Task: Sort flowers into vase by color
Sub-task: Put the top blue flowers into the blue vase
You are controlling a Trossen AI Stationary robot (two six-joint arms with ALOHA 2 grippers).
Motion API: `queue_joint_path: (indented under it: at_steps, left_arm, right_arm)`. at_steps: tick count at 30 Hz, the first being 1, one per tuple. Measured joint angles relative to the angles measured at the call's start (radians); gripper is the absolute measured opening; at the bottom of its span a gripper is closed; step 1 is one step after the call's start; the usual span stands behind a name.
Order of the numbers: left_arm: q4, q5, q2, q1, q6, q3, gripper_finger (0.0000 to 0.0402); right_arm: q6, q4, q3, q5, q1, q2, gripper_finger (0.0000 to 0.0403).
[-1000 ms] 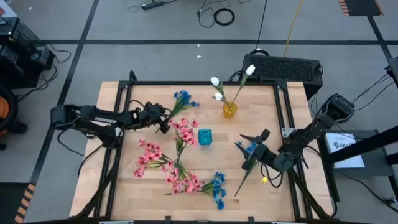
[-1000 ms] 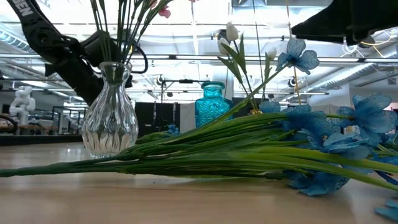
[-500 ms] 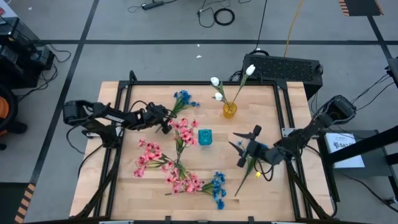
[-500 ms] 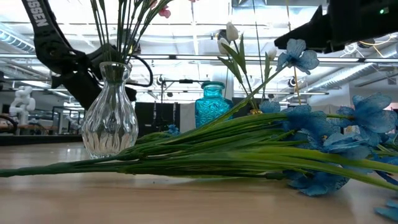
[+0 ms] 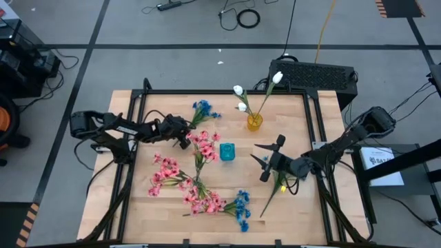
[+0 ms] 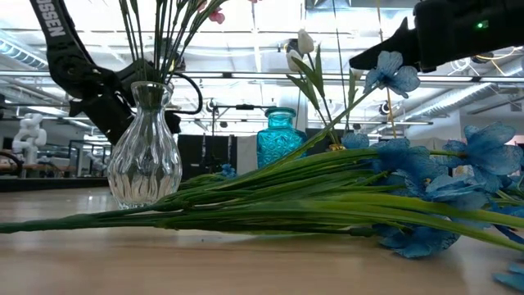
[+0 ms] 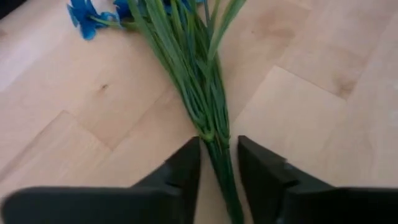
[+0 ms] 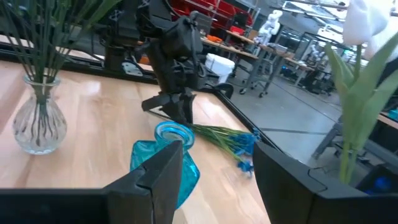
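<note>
A blue flower (image 5: 202, 109) lies on the table at the far left, its green stem (image 7: 205, 93) running back to my left gripper (image 7: 219, 144), which is closing on it. My right gripper (image 5: 262, 162) hangs open above the table, to the right of the blue vase (image 5: 227, 151), with nothing between its fingers (image 8: 161, 171). White flowers (image 5: 241, 96) stand in the yellow vase (image 5: 254, 122). Pink flowers (image 5: 200, 146) stand in the clear vase (image 6: 146, 156). More blue flowers (image 5: 241, 207) lie near the front edge. My left gripper is closing on the blue flower's bundle of stems near its lower end (image 7: 217, 158) with its two fingers. The fingers slant down from the table's left side and point roughly along the stem toward the blossoms. The flower lies flat on the table.
The pink sprays fan out from the clear vase. A green stem (image 5: 270, 198) lies on the table under my right arm, its head hidden by the arm. A black frame (image 5: 207, 92) edges the tabletop. In the low view the near blue spray (image 6: 426, 188) fills the foreground.
My right gripper has swung toward the table's left, nearer the blue vase, turning as it went. My left gripper has sunk a little onto the blue flower's stem. No flower has moved.
</note>
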State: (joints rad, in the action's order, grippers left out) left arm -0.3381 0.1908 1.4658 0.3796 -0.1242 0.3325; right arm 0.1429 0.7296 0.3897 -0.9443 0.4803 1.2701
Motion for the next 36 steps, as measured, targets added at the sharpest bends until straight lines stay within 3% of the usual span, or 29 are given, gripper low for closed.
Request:
queue_joint_path:
  at_steps: [4, 6, 12, 20, 30, 36]
  left_arm:
    - [0.003, 0.011, 0.000, 0.007, 0.001, 0.000, 0.0029]
    - [0.001, 0.039, 0.000, 0.007, 0.002, 0.000, 0.0013]
    - [-0.111, 0.081, -0.017, 0.008, -0.023, 0.000, 0.0020]
    - [-0.354, 0.127, -0.140, 0.008, -0.024, 0.000, 0.0015]
    - [-0.826, 0.075, -0.190, 0.018, 0.040, 0.000, 0.0014]
    - [-1.008, 0.027, -0.190, 0.045, 0.056, 0.000, 0.0014]
  right_arm:
    - [0.000, 0.000, 0.000, 0.009, -0.004, 0.000, 0.0187]
    - [0.000, 0.000, 0.000, 0.009, -0.003, 0.000, 0.0187]
    - [-0.028, 0.000, 0.000, 0.009, -0.003, 0.000, 0.0187]
    - [-0.030, 0.015, 0.000, 0.009, -0.003, 0.000, 0.0187]
    - [-0.019, 0.082, 0.000, 0.087, -0.004, 0.000, 0.0187]
    - [0.072, 0.205, 0.000, 0.113, -0.004, 0.000, 0.0187]
